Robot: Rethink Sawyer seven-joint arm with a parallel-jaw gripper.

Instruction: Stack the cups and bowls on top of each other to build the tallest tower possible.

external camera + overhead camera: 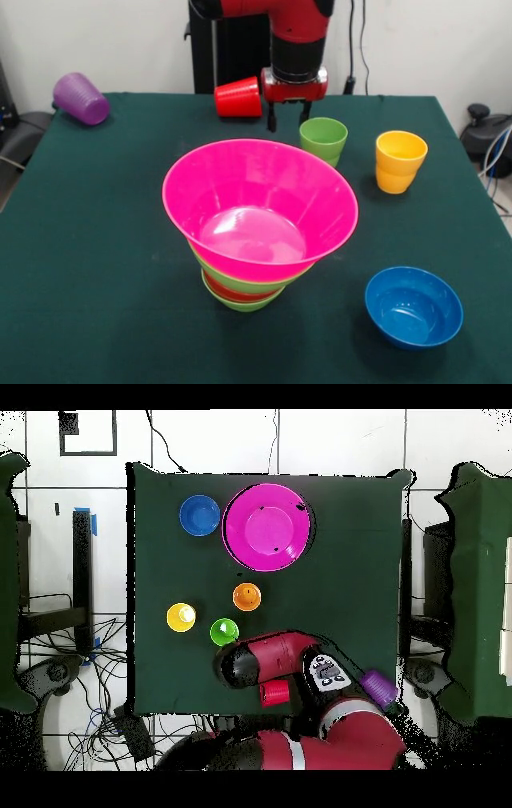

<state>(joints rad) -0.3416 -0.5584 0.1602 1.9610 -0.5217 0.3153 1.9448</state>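
Cups first, left to right in the front view: purple cup (80, 98) tipped over, red cup (239, 98) on its side, green cup (323, 138) and yellow cup (399, 161) upright. The gripper (289, 122) hangs empty, fingers apart, beside the green cup. Light, slick plastic; pinch a rim. The tower (258, 214) stands mid-table. Only overhead shows the orange cup (246, 596).

Front camera faces robot; overhead looks straight down, sharing the table (96, 264).
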